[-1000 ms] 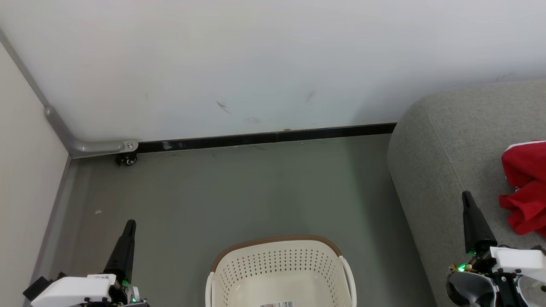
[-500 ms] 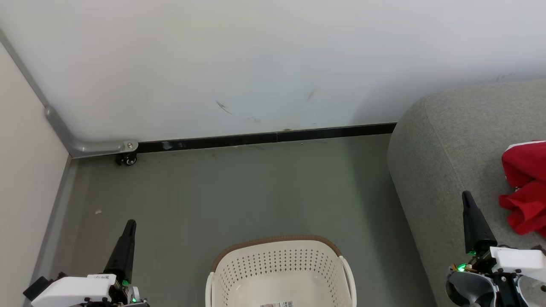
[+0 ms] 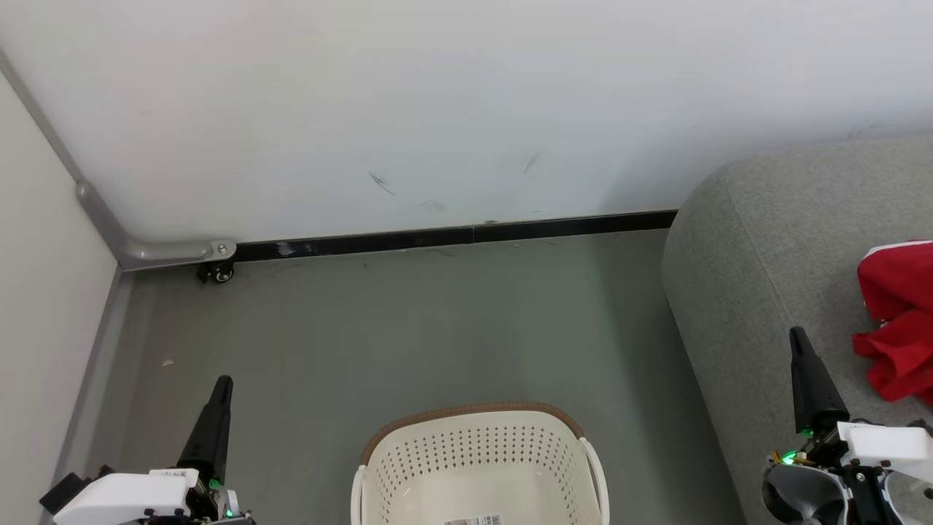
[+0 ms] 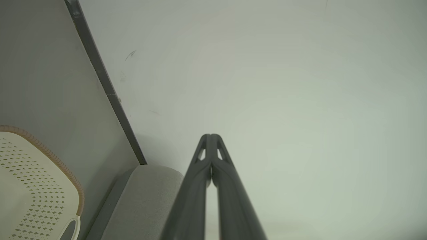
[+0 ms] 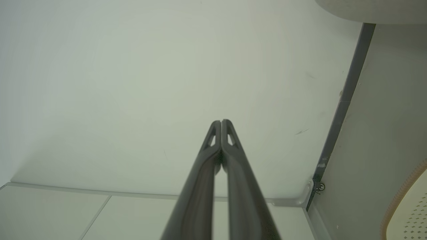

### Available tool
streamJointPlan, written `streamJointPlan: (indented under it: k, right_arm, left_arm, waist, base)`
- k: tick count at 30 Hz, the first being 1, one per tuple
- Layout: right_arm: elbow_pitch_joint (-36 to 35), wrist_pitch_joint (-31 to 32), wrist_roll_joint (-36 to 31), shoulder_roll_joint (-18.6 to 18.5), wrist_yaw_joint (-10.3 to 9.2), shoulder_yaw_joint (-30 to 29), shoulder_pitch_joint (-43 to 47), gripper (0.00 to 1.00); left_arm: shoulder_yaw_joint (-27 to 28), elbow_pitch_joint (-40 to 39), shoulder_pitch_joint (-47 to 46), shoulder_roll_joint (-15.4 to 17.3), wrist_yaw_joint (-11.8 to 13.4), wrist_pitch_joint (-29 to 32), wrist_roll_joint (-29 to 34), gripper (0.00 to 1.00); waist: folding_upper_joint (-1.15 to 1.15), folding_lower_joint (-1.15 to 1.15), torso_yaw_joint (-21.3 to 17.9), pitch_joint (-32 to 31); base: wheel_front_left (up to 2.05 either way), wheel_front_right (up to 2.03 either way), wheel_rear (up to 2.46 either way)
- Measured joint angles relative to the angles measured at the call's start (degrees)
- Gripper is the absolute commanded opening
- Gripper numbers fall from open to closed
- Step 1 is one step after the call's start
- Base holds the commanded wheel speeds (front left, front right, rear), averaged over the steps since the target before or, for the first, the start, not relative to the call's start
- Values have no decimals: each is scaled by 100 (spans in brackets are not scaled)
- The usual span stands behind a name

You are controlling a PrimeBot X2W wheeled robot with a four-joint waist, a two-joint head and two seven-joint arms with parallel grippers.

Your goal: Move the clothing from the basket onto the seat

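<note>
The cream-white basket (image 3: 477, 467) with a brown rim sits on the floor at the bottom middle of the head view; the part of its inside that I see holds only a small label. Red clothing (image 3: 896, 324) lies bunched on the grey seat (image 3: 773, 248) at the right edge. My left gripper (image 3: 222, 383) is shut at the lower left, over the floor, left of the basket. My right gripper (image 3: 797, 334) is shut at the lower right, above the seat and left of the clothing. In the wrist views both pairs of fingertips (image 4: 210, 136) (image 5: 221, 122) meet with nothing between them.
A white wall with a black baseboard (image 3: 452, 235) runs across the back. A grey rail (image 3: 146, 251) with a small caster (image 3: 217, 273) stands in the left corner beside a pale panel. Grey floor (image 3: 408, 328) stretches between the basket and the wall.
</note>
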Motion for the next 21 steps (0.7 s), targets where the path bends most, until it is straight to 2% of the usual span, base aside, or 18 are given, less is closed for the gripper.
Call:
streamJointPlan:
  k: [21]
  right_arm:
    - [0,0,0,0,0,0,0,0]
  left_arm:
    - [-1,-2,0,-1,-14,-1,0,0]
  waist:
    - [0,0,0,1]
  base:
    - [0,0,0]
